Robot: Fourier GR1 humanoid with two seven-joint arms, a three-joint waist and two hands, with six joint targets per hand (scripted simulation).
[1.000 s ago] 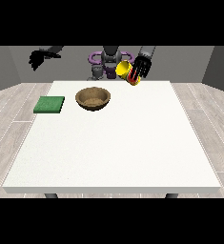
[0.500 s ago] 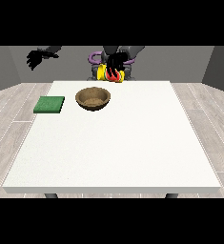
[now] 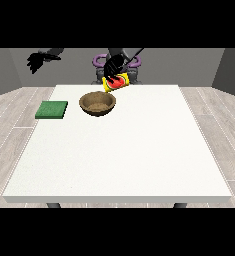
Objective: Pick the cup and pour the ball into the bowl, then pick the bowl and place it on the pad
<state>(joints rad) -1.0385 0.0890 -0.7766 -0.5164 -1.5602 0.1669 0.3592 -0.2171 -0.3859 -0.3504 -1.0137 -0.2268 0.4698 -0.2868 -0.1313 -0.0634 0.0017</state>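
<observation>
The hand at the view's right point(image 3: 114, 65) has its fingers clamped on the yellow cup point(image 3: 116, 82), held tipped just above the back rim of the bowl point(image 3: 97, 104). The cup's long axis lies nearly level, its mouth toward the view's left. Pouring seems underway; I cannot see the ball, and the bowl is not yet on the green pad point(image 3: 52, 110). The other hand point(image 3: 38, 60) hangs in the air with fingers apart.
</observation>
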